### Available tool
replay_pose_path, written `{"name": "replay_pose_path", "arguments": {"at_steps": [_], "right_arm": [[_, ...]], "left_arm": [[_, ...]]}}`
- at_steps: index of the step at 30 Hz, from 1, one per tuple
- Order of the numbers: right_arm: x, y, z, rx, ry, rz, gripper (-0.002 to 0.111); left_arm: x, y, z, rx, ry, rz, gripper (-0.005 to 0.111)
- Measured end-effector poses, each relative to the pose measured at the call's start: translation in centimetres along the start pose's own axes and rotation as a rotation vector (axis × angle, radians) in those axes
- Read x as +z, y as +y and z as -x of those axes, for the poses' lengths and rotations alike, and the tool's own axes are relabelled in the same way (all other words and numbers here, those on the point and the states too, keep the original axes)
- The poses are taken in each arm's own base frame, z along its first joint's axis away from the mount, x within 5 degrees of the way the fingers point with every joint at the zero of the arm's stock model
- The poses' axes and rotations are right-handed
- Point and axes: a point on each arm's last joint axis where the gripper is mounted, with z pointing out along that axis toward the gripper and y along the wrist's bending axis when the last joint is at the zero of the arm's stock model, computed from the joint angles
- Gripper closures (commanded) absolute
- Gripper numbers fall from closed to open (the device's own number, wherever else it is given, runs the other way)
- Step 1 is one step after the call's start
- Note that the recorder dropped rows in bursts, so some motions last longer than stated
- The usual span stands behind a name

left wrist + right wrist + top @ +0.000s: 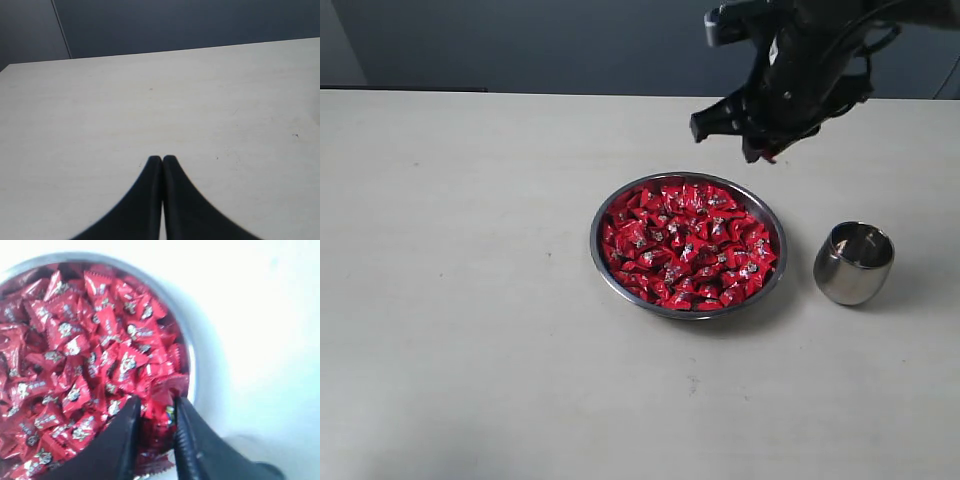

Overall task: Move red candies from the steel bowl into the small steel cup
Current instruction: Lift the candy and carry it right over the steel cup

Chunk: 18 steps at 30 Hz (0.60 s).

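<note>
Black fingers point(131, 420) of the right gripper point(156, 406) sit closest to the lens in the right wrist view. They are set narrow and pinch a single red candy point(159, 426) between the tips. That piece is blurred, so its markings cannot be read.

Below the grip lie the red candies point(688, 245): glossy bright red wrappers with crimped ends, each bearing a small white-silver mark. They are heaped loosely and fill the bowl point(595, 240) close to its thin rim. The bowl is wide, shallow, polished steel, and stands near the middle of the table point(470, 330).

The cup point(853, 265) is small, rounded and mirror-bright. It stands just to the right of the bowl and does not touch it. Its near wall hides its floor.

In the exterior view the right gripper hangs over the bowl's far right edge. It is well above the table, and the arm is cut off by the top of the frame.

The left gripper point(162, 159) (seen only in its own wrist view) has its tips pressed together with nothing between them, above bare table.
</note>
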Motion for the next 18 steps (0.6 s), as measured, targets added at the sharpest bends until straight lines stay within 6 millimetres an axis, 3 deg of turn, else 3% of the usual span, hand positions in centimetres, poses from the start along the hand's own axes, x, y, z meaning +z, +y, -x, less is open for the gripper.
{"name": "replay_pose_path", "arguments": {"at_steps": [4,7,12,18], "right_arm": [[-3.1,-1.8,-0.9,0.014,-0.086,-0.069,0.109],[-4.3,-3.2,-2.1,0.041,-0.097,-0.095,0.109],[-3.8,-6.0,-4.8,0.108,-0.030,-0.137,0.109],[-1.0,-6.6,-8.9,0.102,0.117,-0.152,0.109]], "left_arm": [[0.0,0.0,0.0,0.000,0.000,0.000,0.106],[0.0,0.0,0.0,0.000,0.000,0.000,0.106],[0.0,0.0,0.0,0.000,0.000,0.000,0.106],[0.0,0.0,0.0,0.000,0.000,0.000,0.106]]}}
